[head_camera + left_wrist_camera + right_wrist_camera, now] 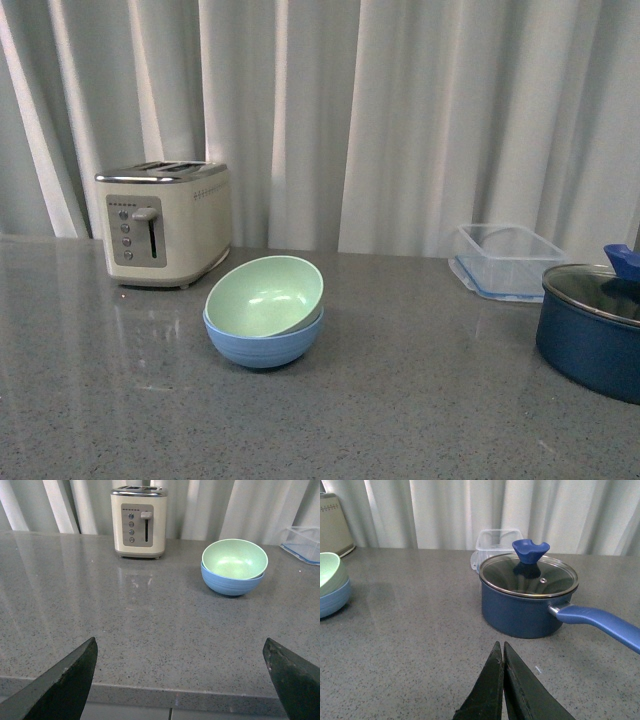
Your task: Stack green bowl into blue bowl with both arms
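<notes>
Green bowl [234, 558] well beyond left gripper [182, 680]

Two bowls [264, 310], one toaster [165, 222], one pot [592, 325], one container [505, 258].

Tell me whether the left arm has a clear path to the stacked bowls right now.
Probably yes. In the left wrist view, only bare counter lies between the open left gripper and the green bowl nested in the blue bowl; the toaster stands off to the side.
</notes>
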Robot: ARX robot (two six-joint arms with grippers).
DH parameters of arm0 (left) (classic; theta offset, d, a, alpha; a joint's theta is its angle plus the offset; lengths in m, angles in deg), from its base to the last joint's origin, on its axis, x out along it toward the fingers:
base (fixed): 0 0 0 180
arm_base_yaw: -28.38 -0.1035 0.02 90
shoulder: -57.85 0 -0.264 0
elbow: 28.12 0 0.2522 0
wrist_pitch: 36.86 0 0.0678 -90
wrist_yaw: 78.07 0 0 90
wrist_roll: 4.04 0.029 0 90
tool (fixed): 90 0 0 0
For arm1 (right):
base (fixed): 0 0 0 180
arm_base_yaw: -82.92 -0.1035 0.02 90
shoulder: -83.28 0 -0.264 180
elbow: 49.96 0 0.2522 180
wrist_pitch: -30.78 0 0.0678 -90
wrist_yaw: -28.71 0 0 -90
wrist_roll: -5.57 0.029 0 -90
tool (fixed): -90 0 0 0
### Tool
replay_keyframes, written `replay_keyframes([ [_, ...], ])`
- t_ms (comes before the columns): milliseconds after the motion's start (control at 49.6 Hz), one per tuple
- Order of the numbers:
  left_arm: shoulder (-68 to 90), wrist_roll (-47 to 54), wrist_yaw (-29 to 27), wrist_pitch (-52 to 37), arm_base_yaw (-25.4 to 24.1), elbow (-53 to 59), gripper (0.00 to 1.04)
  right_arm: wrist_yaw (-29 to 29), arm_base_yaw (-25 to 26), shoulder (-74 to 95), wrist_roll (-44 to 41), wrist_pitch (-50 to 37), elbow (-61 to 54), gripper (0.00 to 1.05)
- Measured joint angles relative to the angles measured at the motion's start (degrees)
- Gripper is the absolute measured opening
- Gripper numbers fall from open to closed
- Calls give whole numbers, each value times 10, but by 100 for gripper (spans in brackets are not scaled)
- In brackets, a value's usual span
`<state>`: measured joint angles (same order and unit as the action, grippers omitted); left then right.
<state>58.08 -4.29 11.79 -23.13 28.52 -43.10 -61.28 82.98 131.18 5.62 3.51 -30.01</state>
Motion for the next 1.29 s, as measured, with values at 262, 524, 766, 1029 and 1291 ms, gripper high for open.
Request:
replay_keyframes([
  [262,0,0,0,0,0,0,98,0,0,-83,0,54,-28,1],
  [524,0,0,0,0,0,0,98,0,0,-156,0,94,-59,1],
  [766,0,0,0,0,0,0,98,0,0,-223,0,157,-59,1],
  [1029,0,0,0,0,0,0,98,0,0,-283,0,213,-59,1],
  [1291,0,0,0,0,0,0,98,0,0,-329,0,259,-59,1],
])
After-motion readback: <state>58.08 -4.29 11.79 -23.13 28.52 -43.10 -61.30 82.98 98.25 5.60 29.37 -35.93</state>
